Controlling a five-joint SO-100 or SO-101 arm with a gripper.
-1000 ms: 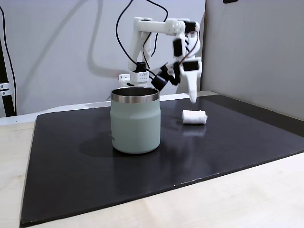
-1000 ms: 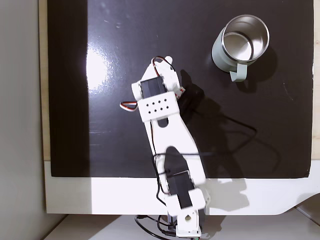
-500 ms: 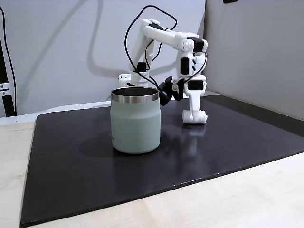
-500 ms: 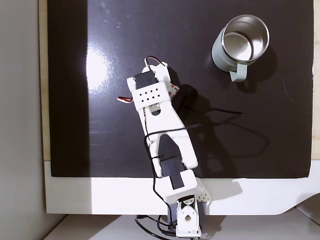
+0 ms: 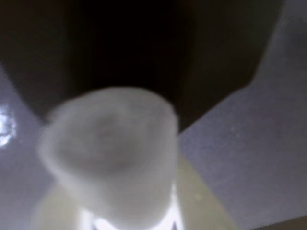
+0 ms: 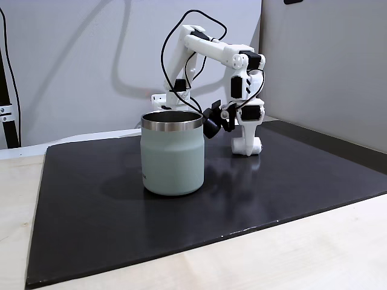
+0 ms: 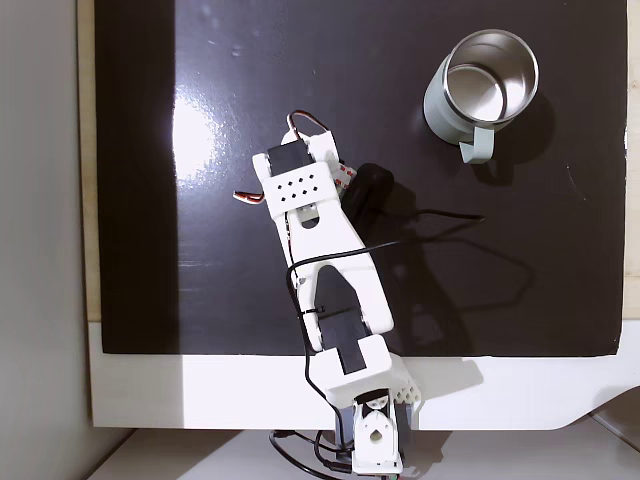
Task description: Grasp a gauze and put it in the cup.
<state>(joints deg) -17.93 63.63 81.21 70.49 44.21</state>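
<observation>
The white gauze roll (image 5: 112,163) looms large and blurred in the wrist view, between my gripper's two pale fingers (image 5: 249,158), and it seems to touch both. In a fixed view my gripper (image 6: 247,148) stands low on the black mat, shut on the gauze (image 6: 256,145), which peeks out at its right. The mint-green cup (image 6: 172,163) with a steel rim stands upright to the left of the gripper and nearer the camera. From above, the cup (image 7: 436,105) is at the upper right and my arm (image 7: 310,190) hides the gauze.
A black mat (image 6: 302,175) covers most of the pale wooden table (image 6: 314,254). A black cable (image 7: 440,215) trails from the arm across the mat. The arm's base (image 7: 365,440) sits on a white board at the lower edge of the top view.
The gripper dropped from above the gauze down onto it a second ago. Since half a second ago the arm has hardly moved, while the fingers have come in on the roll.
</observation>
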